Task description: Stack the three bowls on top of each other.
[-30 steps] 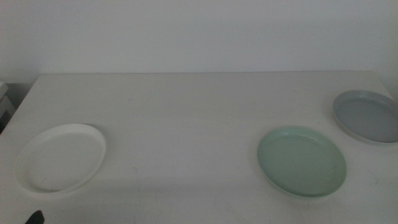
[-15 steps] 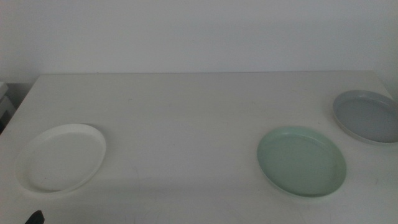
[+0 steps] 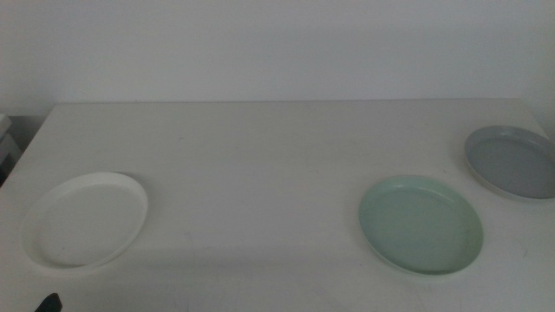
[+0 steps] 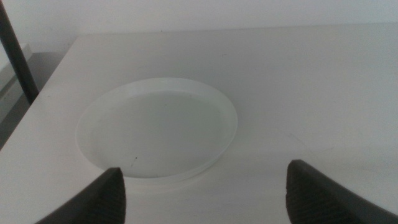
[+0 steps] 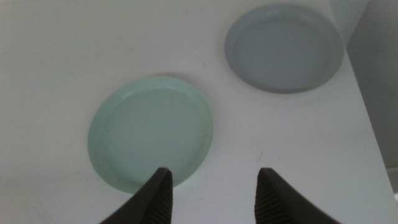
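Both claws hang open and empty, left claw (image 4: 202,190) facing the white bowl (image 4: 158,127), right claw (image 5: 211,196) above the mint bowl (image 5: 151,130) beside the grey bowl (image 5: 283,46), all unstacked on the worktop (image 3: 260,165), seemingly poised for first grasps.

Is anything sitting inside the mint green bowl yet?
No. The mint green bowl is empty, bare inside in both the middle and right wrist views. The grey bowl and white bowl lie apart from it on the table. Its underside is hidden.
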Robot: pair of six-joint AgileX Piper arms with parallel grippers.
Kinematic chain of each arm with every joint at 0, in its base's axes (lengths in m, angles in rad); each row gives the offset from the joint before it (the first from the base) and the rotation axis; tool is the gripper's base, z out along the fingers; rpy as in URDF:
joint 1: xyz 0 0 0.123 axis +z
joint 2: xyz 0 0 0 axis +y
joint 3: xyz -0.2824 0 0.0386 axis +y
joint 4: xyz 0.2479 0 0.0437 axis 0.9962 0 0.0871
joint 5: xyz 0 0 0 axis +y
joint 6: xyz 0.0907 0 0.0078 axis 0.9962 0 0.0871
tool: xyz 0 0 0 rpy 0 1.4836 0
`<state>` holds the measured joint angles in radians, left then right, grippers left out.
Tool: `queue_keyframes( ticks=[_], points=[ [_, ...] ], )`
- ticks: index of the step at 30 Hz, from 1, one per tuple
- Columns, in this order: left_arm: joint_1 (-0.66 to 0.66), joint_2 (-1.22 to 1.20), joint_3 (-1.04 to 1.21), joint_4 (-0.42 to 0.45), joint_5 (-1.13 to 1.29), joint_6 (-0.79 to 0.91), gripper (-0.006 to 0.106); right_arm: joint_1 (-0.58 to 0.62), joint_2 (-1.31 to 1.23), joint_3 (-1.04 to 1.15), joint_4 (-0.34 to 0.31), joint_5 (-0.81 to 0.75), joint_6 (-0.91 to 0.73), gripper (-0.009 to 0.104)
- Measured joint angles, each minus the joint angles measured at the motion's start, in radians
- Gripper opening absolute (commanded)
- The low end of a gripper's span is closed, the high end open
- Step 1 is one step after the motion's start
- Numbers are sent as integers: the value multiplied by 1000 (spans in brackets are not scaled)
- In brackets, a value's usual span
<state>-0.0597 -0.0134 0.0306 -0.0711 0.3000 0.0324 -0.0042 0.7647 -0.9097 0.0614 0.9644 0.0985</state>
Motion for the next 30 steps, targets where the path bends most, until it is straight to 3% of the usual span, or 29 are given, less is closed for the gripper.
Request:
queue_keyframes(
  ticks=[12, 15, 20, 23, 30],
  points=[
    [0, 0, 0, 0, 0, 0, 86, 0, 316, -129, 52, 19, 9, 37],
    [0, 0, 0, 0, 0, 0, 86, 0, 405, -133, 53, 3, 24, 47],
    [0, 0, 0, 0, 0, 0, 86, 0, 578, -133, 55, -14, 3, 78],
    [0, 0, 0, 0, 0, 0, 86, 0, 669, -133, 57, -36, -14, 89],
    [0, 0, 0, 0, 0, 0, 86, 0, 859, -134, 95, -105, -25, 90]
  ],
)
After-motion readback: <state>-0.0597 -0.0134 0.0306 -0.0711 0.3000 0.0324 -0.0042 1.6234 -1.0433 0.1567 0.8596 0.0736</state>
